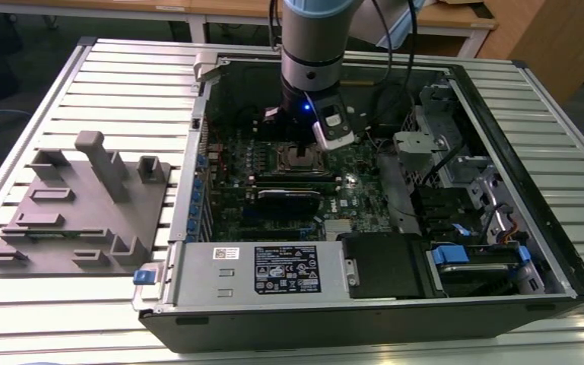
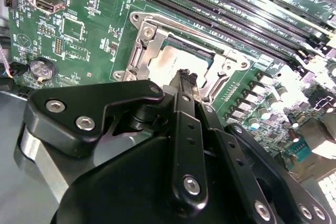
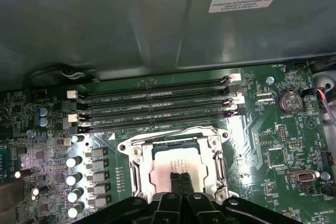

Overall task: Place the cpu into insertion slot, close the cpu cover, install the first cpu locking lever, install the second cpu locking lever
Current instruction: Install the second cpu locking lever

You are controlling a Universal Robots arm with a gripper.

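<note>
Black pincer closest to the lens in both wrist views, fingers pressed together with no gap, tips resting on or just above the cpu. Silver-tan cpu seated inside the insertion slot, framed by the cpu cover lying flat around it. Directly below the pincer, in the middle of the green motherboard. Long dark memory slots just beside the socket. Around this, open computer case lying on its side on a slatted metal desk. Grey plastic fixture on the desk at the exterior view's left, close beside the case. Wooden furniture behind.
</note>
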